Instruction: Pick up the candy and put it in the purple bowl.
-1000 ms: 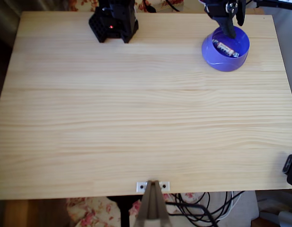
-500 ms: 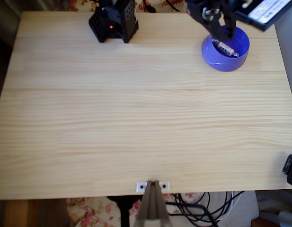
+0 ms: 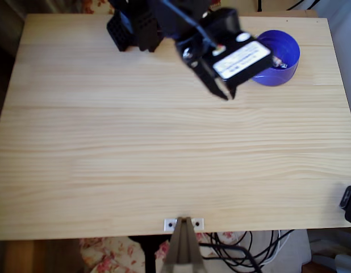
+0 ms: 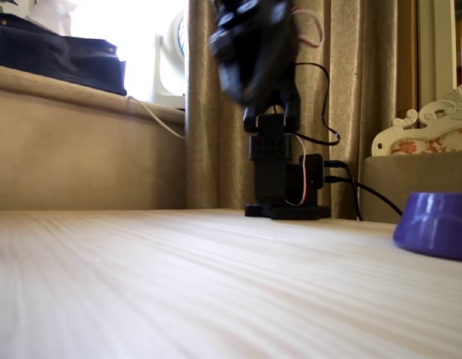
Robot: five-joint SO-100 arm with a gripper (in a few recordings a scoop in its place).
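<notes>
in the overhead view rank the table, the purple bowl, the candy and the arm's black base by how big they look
1. Table, by far.
2. Purple bowl and black base look alike; the arm partly covers both, so no ranking.
3. Candy, a sliver at the bowl's inner edge.

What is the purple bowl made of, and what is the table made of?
The purple bowl looks like smooth plastic: one even colour with a soft shine on its wall in the fixed view. The table looks like pale wood, probably pine boards: long grain lines and plank seams run across it, with a matte finish.
</notes>
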